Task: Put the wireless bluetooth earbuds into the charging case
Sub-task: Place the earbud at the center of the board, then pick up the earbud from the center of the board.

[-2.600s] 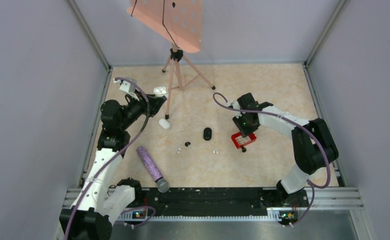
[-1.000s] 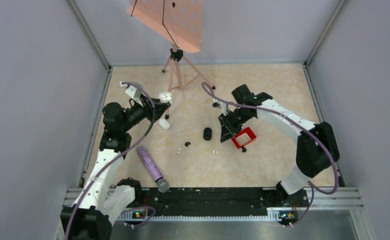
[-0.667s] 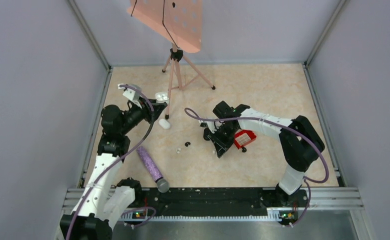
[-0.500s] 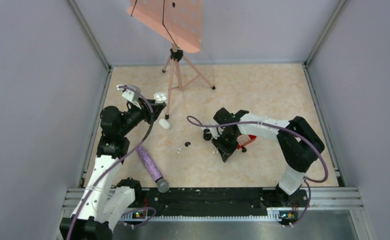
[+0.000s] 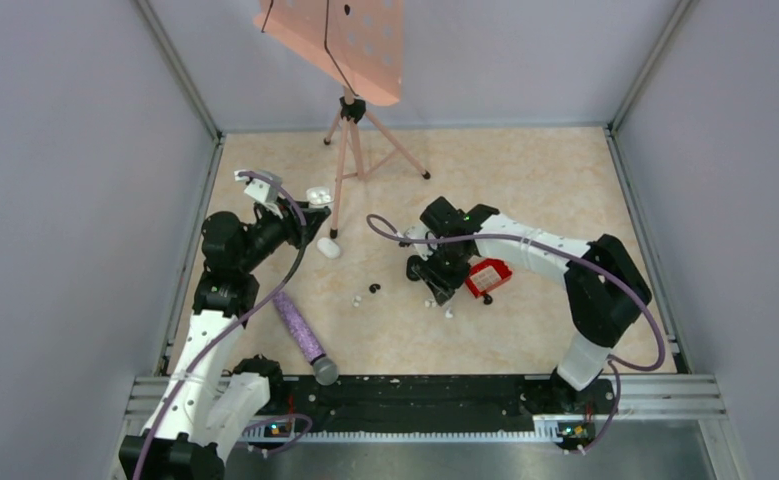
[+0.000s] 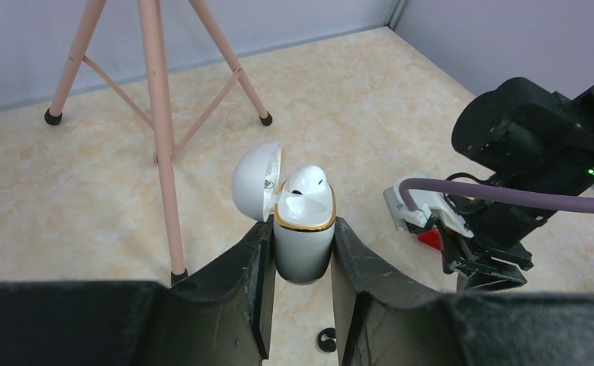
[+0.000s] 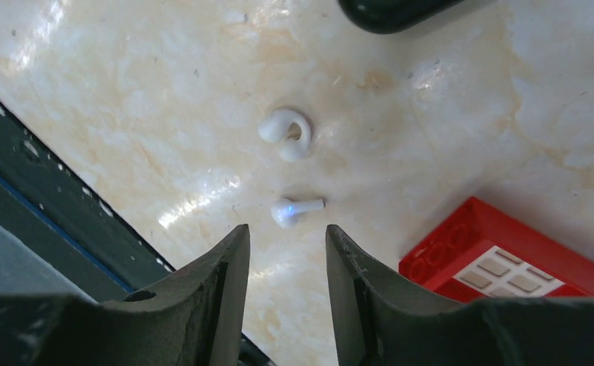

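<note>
Under the spread right gripper (image 7: 284, 235) lies one earbud (image 7: 294, 207); left gripper (image 6: 302, 226) clamps one case (image 6: 303, 248).

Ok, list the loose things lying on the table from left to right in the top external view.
Purple-handled microphone → tiny white bit → tiny black bit → red basket. Left out: the white pebble, which overlaps the microphone's left-to-right span.

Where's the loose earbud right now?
Right wrist view: the earbud lies on the table just ahead of the open right gripper, near a white hook and the red basket.
</note>
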Motion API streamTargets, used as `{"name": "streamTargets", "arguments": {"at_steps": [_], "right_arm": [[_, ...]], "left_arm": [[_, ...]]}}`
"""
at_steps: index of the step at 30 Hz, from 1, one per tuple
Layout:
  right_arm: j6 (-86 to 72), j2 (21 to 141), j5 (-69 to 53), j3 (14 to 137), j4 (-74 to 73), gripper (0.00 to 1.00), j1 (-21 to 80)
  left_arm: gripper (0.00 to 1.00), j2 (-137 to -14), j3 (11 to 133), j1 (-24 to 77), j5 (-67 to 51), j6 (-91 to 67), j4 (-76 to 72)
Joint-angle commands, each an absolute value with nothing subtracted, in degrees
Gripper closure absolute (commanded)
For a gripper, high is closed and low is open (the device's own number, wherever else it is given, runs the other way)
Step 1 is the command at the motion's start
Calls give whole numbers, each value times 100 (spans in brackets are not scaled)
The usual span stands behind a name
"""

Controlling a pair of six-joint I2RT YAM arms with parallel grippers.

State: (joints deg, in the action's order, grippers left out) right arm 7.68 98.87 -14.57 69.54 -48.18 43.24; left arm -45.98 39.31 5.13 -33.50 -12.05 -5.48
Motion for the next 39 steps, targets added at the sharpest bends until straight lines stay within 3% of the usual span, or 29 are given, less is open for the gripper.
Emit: {"name": "streamTargets", "arguments": {"at_steps": [1,8,11,18,25,39], "right_arm": [[1936,9342,-1699,7002,-5231,61,4359],[5621,7081,-2915,4750,-3352,62,4367],[6543,6731,-3048,4193,-2689,61,4418],[6796,7282,-2923,4205,-2592,65,4636],[6971,7653,-2733,4131,-2724,60,4685],[7014,8223,-2288,4128,-2547,62,4688]], "left_arm": [[100,-4498,4137,510,-3283,-1200,-765],[100,-4486,4184,510,-3189,-1165,-686],[100,-4539,4263,501,-3195,-1113,-595],[100,-4639,4310,494,-3160,-1125,-600],[100,-4682,4300,481,-3181,-1129,-609],[100,-4714,4254,466,-3138,-1178,-642]]}}
